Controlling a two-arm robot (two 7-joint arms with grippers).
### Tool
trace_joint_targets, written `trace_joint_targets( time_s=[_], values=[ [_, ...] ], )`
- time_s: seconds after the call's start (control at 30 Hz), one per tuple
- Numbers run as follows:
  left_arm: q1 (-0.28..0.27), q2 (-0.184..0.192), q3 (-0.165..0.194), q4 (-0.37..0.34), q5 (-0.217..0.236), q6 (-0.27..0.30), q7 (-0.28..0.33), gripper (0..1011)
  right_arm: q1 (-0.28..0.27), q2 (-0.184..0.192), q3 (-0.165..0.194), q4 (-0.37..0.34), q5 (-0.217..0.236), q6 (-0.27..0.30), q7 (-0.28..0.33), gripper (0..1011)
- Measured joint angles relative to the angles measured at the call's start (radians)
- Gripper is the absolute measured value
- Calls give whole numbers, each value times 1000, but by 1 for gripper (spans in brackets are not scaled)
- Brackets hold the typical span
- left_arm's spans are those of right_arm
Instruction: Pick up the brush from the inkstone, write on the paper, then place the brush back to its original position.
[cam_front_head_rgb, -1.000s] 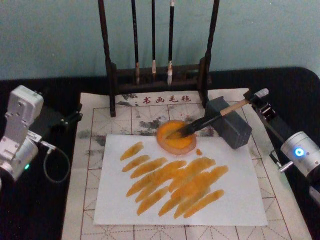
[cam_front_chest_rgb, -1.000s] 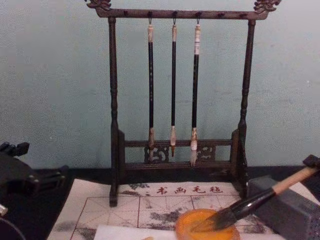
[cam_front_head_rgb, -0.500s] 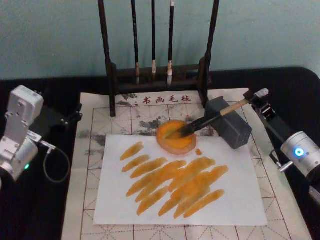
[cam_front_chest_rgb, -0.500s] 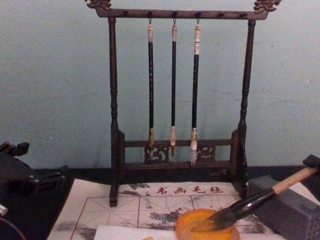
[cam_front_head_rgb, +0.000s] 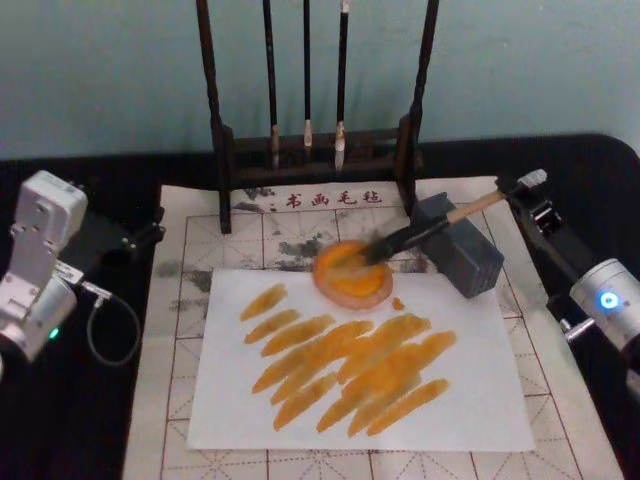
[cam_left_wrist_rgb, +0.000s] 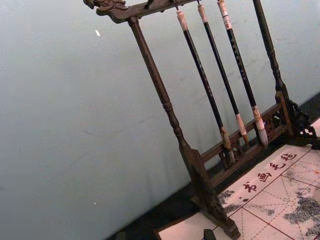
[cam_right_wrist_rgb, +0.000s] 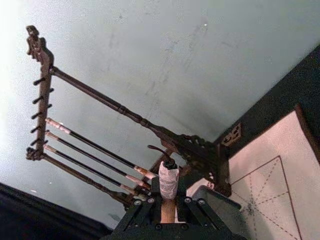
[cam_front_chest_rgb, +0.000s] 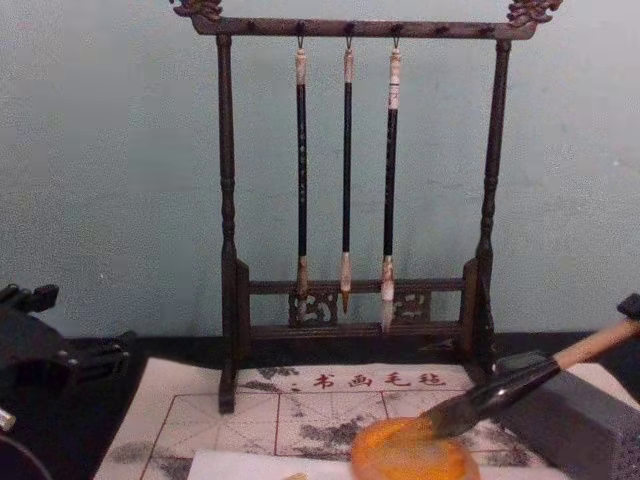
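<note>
My right gripper is shut on the tan upper end of the brush, whose white end cap sticks out between the fingers. The brush slants down to the left, lifted just off the grey inkstone. Its dark tuft hangs over the far edge of a round orange dish. From the chest, the brush is seen crossing above the inkstone toward the dish. The white paper lies in front of the dish, covered with orange strokes. My left gripper is parked at the mat's left edge.
A dark wooden rack with three thin hanging brushes stands behind the dish. A beige mat with red grid lines lies under the paper on the black table. A cable loops beside my left arm.
My right gripper has risen and drawn back slightly, lifting the brush off the inkstone. The tuft has moved from the dish's middle to its far edge.
</note>
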Motion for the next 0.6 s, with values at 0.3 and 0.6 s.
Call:
trace_joint_targets(
  time_s=[0.3,0.6],
  values=[
    [0,0,0,0,0,0,0,1001,0,25,-18,-26,23,-1,12,181],
    [0,0,0,0,0,0,0,1001,14,55,-48,-57,27,-4,36,181]
  ],
)
